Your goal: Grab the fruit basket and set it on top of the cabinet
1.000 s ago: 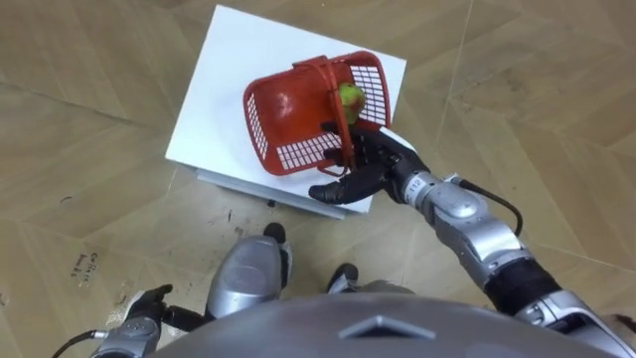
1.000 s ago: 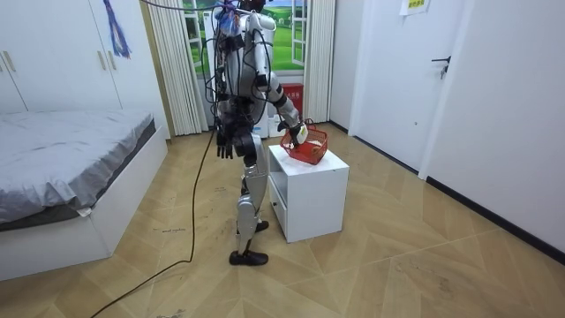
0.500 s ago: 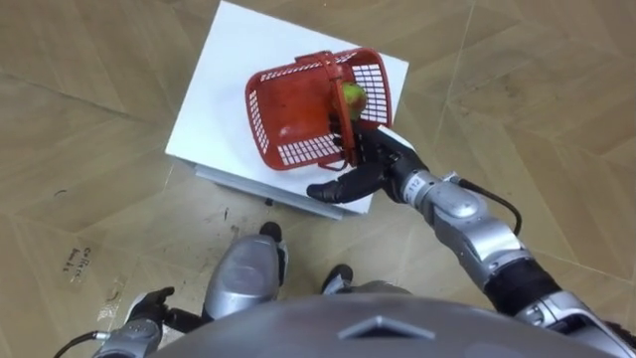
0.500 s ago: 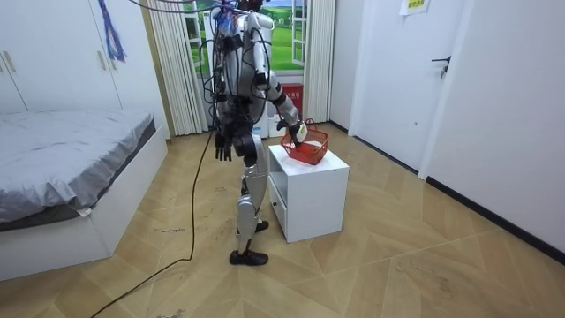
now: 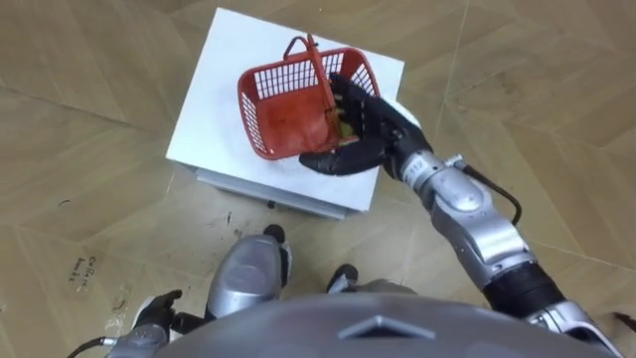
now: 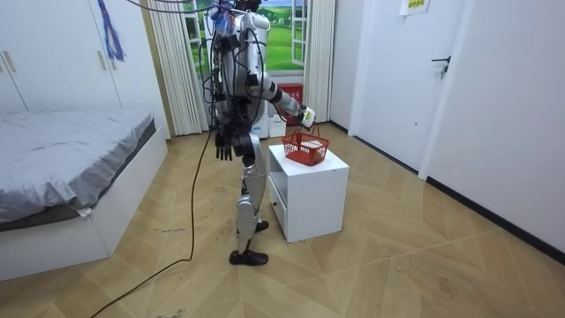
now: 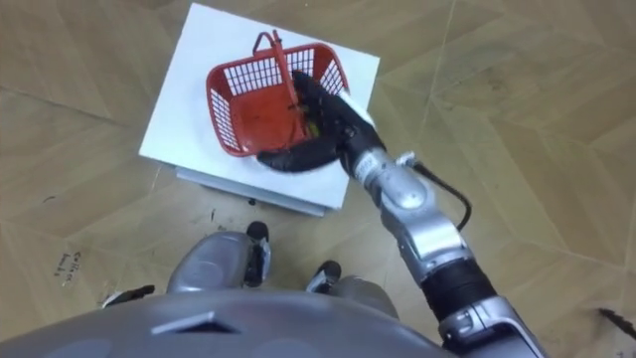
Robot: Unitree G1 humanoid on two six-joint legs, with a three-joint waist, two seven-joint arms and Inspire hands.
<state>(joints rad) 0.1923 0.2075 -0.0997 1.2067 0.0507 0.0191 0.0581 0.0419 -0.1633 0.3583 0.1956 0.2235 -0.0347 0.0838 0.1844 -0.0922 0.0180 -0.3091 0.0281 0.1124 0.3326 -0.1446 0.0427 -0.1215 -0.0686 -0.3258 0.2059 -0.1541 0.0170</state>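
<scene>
Right then, the robot stood beside a low white cabinet (image 5: 214, 109), close against its near edge, with a grey-covered bed (image 6: 62, 150) well off at the room view's left. A red plastic mesh basket (image 5: 283, 114) was on the middle of the cabinet top, level, its right end near the top's right edge. Its thin red handle (image 5: 316, 65) stood upright across it. The right hand (image 5: 373, 124) reached in from the right edge. It was unclenched, its dark fingers (image 5: 350, 97) stretched over the basket's right rim just beside the handle and the thumb spread along the near wall. I could not tell whether the handle rested on those fingers. A yellow-green fruit (image 5: 345, 125) peeped out from behind them. From the room view the basket sat just under the hand, and its bottom touched the top. The left hand (image 6: 226, 144) hung by the hip, fingers loose.
</scene>
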